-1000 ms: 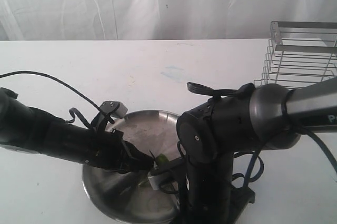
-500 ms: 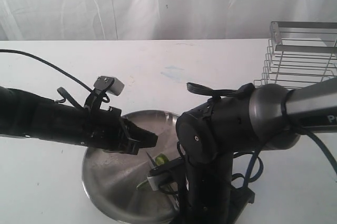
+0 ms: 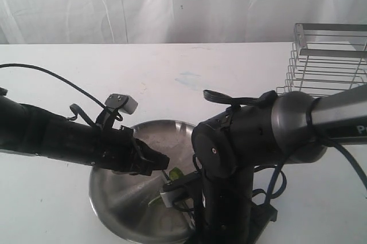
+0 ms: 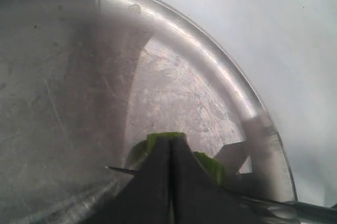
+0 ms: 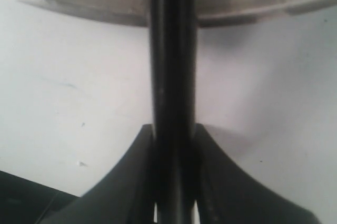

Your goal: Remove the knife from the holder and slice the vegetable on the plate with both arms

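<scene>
Left wrist view: the green chili lies on the steel plate, near the rim, right under the tips of the left gripper. That gripper is squeezed tight shut. It holds nothing between its fingers. I cannot tell if the tips press on the chili or just hang over it.

The chili looks small and light. Its skin looks smooth, so it could roll or slide on the shiny plate. It is soft and should bend, not snap. A good place to hold it down is near the stem end, away from where the cut goes.

Green shows on both sides of the black fingers, so the chili seems to lie across them. A thin dark point, the tip of the knife's blade, sticks out to one side. Most of the chili is hidden, so I cannot be sure.

In the right wrist view the right gripper is clamped on the black handle of the knife. The handle runs straight out from the gripper toward the plate's edge. The knife looks hard and stiff. Its blade does not show there.

The wire holder stands well apart, at the far side of the white table.
</scene>
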You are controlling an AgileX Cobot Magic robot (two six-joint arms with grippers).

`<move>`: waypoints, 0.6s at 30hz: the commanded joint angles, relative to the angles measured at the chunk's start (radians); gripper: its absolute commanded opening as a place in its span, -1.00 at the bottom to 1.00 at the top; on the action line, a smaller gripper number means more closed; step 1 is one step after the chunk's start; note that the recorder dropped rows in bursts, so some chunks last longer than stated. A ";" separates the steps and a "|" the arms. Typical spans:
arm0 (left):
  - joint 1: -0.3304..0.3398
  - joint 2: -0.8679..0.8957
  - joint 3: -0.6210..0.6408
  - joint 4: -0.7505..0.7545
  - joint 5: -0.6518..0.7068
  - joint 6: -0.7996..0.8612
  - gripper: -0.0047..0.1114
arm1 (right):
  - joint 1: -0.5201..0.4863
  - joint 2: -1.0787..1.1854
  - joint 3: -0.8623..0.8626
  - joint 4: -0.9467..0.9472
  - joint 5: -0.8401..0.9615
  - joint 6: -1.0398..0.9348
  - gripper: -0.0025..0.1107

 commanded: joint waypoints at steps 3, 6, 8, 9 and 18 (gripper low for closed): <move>-0.005 0.014 -0.003 -0.021 -0.018 -0.006 -0.92 | 0.002 -0.007 0.005 0.002 -0.011 -0.009 -0.96; -0.005 0.034 -0.003 -0.021 -0.031 -0.006 -0.92 | 0.002 -0.007 0.005 0.002 -0.016 -0.009 -0.96; -0.005 0.051 -0.003 -0.021 -0.029 -0.006 -0.92 | 0.002 -0.007 0.005 0.002 -0.016 -0.009 -0.96; -0.005 0.058 -0.003 -0.021 -0.029 -0.006 -0.92 | 0.002 -0.007 0.005 0.002 -0.016 -0.009 -0.96; -0.005 0.030 -0.011 -0.021 0.010 -0.038 -0.92 | 0.002 -0.007 0.005 0.002 -0.018 -0.009 -0.96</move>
